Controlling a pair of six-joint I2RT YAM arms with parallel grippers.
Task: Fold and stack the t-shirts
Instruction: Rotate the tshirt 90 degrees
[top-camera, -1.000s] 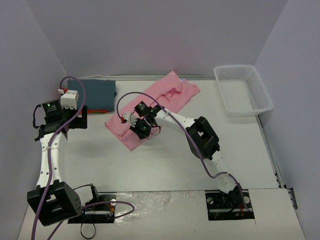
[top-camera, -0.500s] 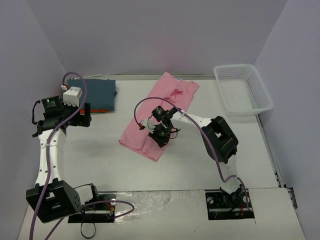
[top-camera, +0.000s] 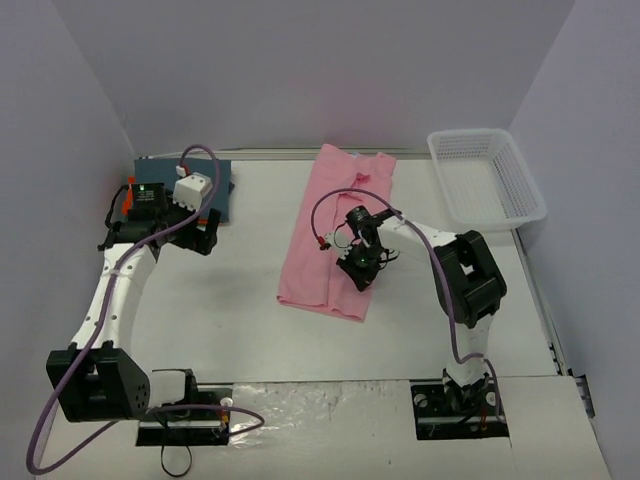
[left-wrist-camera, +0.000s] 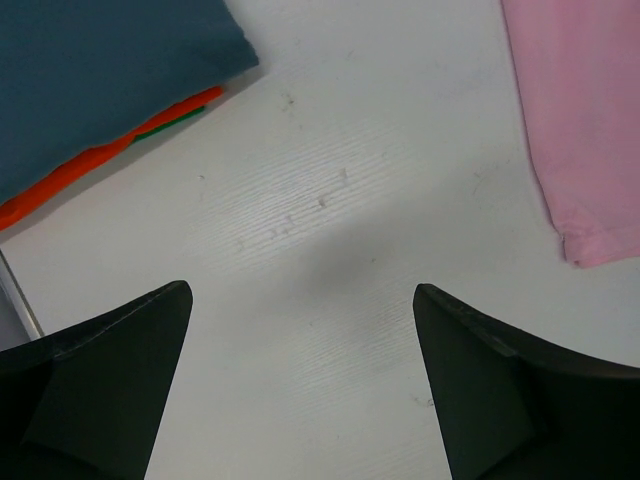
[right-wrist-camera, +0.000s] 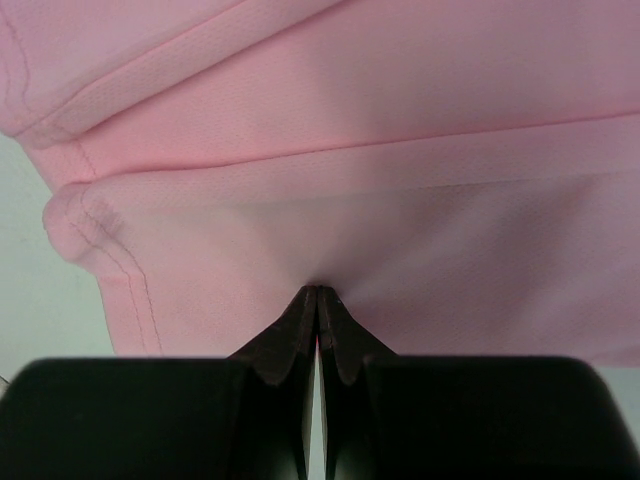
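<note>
I see the light pink short-sleeved t-shirt lying flat on the white tabletop, about the middle of it, as a long narrow strip. Its long axis runs from the back wall toward me, with the near end slanting slightly to the left. In the right wrist view, layers of the cloth overlap, with stitched hems at the left.

The right claw sits on the strip's right side, toward the near end. Its fingertips are pinched together on a small peak of pink cloth. That arm rises from its base at the near edge, bends at a dark elbow, and reaches left with the wrist tipped down onto the shirt.

The left claw is spread wide and holds nothing. It hangs over bare tabletop with the pink hem corner at its right. The left arm stretches away from its base toward the far left.

At the far left corner lies the folded dark slate blue-grey t-shirt, with the bright orange t-shirt peeking out beneath its edge. The white plastic mesh basket stands far right, well apart from the pink shirt
</note>
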